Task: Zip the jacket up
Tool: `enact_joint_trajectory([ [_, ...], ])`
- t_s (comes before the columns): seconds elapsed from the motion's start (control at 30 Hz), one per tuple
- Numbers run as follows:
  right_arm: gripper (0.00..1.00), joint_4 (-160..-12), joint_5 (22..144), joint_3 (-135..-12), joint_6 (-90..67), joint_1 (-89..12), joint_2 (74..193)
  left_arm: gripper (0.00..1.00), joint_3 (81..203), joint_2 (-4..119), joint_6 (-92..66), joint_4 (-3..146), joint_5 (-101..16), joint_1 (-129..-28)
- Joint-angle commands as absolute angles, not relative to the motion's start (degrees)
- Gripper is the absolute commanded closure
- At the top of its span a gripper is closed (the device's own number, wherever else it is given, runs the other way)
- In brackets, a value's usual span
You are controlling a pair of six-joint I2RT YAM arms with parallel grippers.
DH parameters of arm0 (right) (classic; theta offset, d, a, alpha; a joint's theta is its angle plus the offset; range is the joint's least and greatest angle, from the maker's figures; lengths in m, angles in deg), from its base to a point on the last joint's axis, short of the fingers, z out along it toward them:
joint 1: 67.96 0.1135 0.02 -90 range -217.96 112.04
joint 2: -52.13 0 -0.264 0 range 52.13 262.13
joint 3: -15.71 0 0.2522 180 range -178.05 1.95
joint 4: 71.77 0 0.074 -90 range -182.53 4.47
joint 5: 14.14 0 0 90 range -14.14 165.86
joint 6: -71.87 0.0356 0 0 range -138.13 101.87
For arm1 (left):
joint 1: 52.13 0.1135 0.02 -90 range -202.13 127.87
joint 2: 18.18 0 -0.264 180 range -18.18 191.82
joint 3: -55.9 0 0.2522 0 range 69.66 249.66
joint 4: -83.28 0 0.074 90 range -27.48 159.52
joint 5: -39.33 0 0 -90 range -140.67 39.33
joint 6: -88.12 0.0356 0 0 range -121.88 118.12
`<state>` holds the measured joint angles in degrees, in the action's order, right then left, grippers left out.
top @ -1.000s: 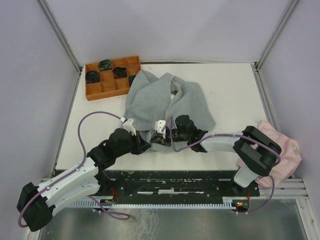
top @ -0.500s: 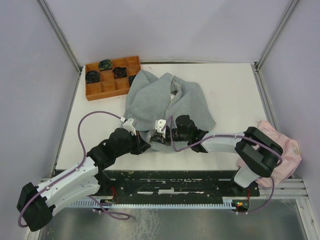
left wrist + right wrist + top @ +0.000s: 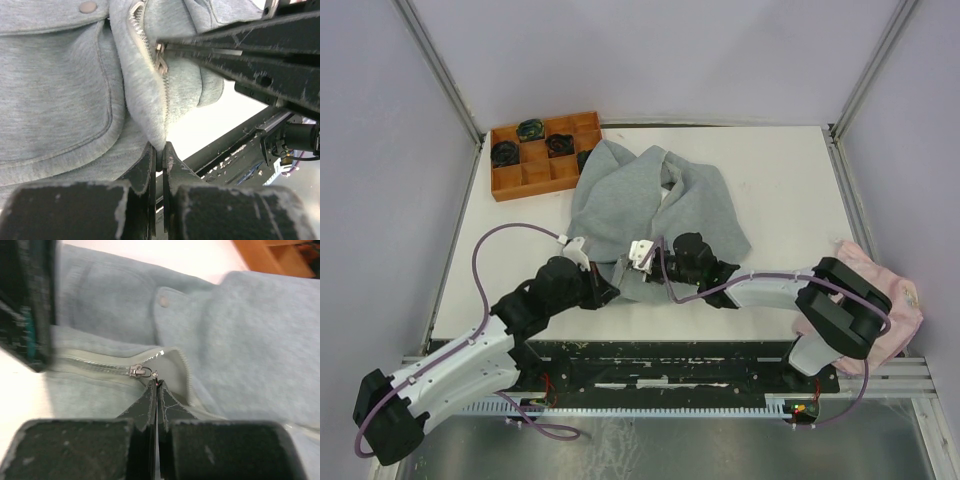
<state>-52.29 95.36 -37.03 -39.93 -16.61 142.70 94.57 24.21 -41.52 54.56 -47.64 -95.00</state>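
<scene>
We've got the left end effector (image 3: 159,152) clamped on the jacket (image 3: 60,90) hem, and the right end effector (image 3: 156,385) is seemingly pinched tight on the zipper pull (image 3: 140,371).

even, soft overhead light; wrist views blurred up close

jacket (image 3: 655,215): is lying mid-table (image 3: 780,190).
tray (image 3: 510,185): is sitting far left, touching the jacket's far edge.
small cloth (image 3: 900,305): is lying near right, well apart.
left gripper (image 3: 159,150): is sitting at the near hem, just left of the right gripper (image 3: 156,385).
</scene>
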Motion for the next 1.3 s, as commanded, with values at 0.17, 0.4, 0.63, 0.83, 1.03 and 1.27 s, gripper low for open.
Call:
enact_joint_trajectory([
  [0.17,1.0,-54.4,73.0,-37.6,-50.2,-20.0,137.3,0.97,95.7,21.5,-45.8,48.7,-48.2,-95.3],
  [0.4,1.0,-59.5,69.9,-40.6,-53.3,-24.9,131.7,0.97,101.0,23.2,-43.1,41.0,-58.7,-95.3],
  [0.63,1.0,-71.8,70.4,-49.8,-58.4,-28.4,123.8,0.97,118.5,28.9,-31.7,35.6,-70.9,-95.4],
  [0.83,1.0,-81.2,71.1,-58.4,-62.7,-29.2,117.4,0.97,136.6,34.7,-21.6,31.4,-76.8,-95.3],
  [1.03,1.0,-91.1,74.8,-63.4,-62.8,-29.3,113.2,0.97,141.0,35.3,-18.2,33.5,-79.1,-95.2],
  [1.27,1.0,-88.4,76.4,-50.5,-55.8,-29.2,111.8,0.97,127.1,34.7,-24.0,37.3,-77.9,-94.3],
])
